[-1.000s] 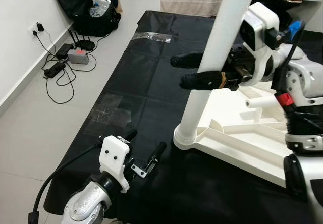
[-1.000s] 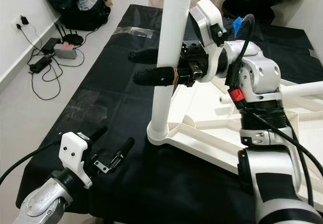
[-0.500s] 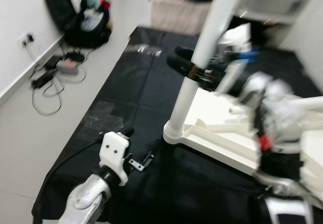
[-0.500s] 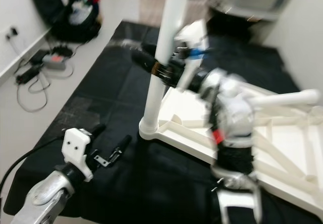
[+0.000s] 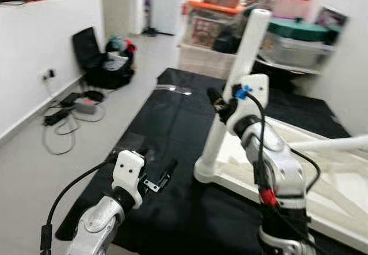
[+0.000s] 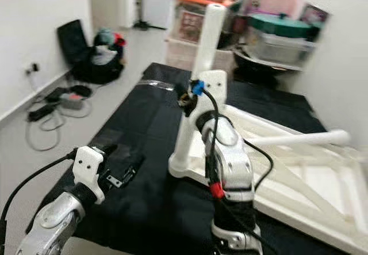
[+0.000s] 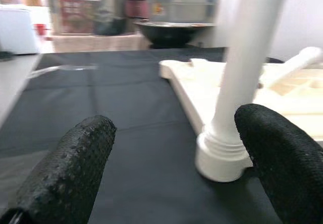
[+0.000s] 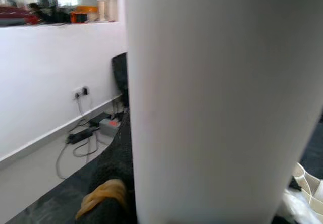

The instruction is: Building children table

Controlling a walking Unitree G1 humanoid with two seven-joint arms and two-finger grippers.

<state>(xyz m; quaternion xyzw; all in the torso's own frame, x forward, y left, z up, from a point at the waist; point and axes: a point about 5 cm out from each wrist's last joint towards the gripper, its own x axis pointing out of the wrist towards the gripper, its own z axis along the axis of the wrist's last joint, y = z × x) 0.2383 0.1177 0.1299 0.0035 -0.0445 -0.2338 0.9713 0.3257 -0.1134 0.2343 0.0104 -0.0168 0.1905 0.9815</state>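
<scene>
Right now the right gripper [image 5: 221,103] sits against the upright white table leg [image 5: 241,65], about halfway up it. Its black fingers reach around the leg on either side, and in the right wrist view the leg [image 8: 222,103] stands so close that one finger [image 8: 113,183] with a yellowish band shows just beside it. Whether the fingers actually press on the leg cannot be told, since the wrist housing hides them from the head camera.

Below that gripper, the leg's foot sits in a round socket at the near corner of the upside-down white table top [image 5: 345,186], which lies on a black sheet [image 5: 172,111] spread over a work table. A second white leg [image 6: 299,138] lies across the table top beyond the right arm, pointing away to the robot's right.

The left gripper [image 5: 155,174] hovers low over the black sheet, well apart from the right gripper and to the robot's left of the leg's socket. Its two black fingers [image 7: 75,163] are spread wide with nothing between them, and in the left wrist view the base of the leg [image 7: 222,158] appears ahead of them, closer to the far finger.

Beyond the left gripper, out on the pale floor by the wall, lie a tangle of cables [image 5: 63,123] and a dark open bag [image 5: 106,60]. Behind the sheet stand stacked storage boxes [image 5: 213,28].
</scene>
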